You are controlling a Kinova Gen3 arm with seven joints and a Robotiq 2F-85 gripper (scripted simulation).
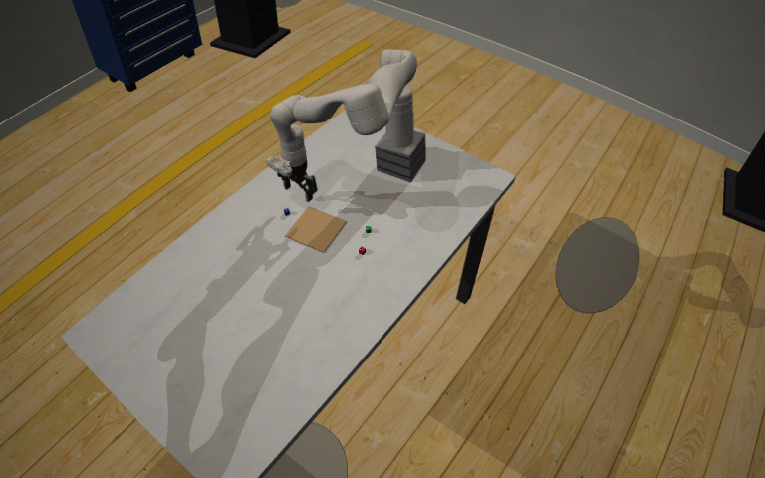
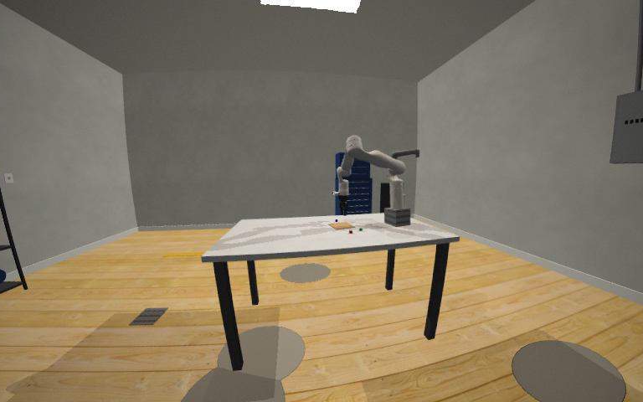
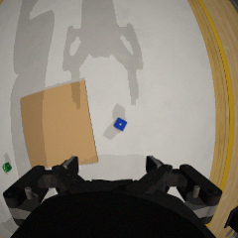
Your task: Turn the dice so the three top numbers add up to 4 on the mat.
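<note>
A tan square mat (image 1: 316, 229) (image 2: 341, 225) (image 3: 57, 126) lies flat on the white table (image 1: 208, 332). A blue die (image 1: 286, 211) (image 2: 336, 219) (image 3: 120, 124) sits on the table just off the mat's left side. A green die (image 1: 368, 229) (image 2: 360, 229) (image 3: 6, 168) and a red die (image 1: 361, 250) (image 2: 350, 231) sit on the table off the mat's right side. No die is on the mat. My gripper (image 1: 299, 188) (image 2: 343, 210) (image 3: 112, 164) is open and empty. It hangs above the table behind the blue die and the mat's far corner.
The arm's grey base block (image 1: 399, 154) (image 2: 397, 216) stands at the table's far end. The table's left edge (image 1: 155, 248) is close to the blue die. A yellow floor line (image 1: 137, 195) runs beside the table.
</note>
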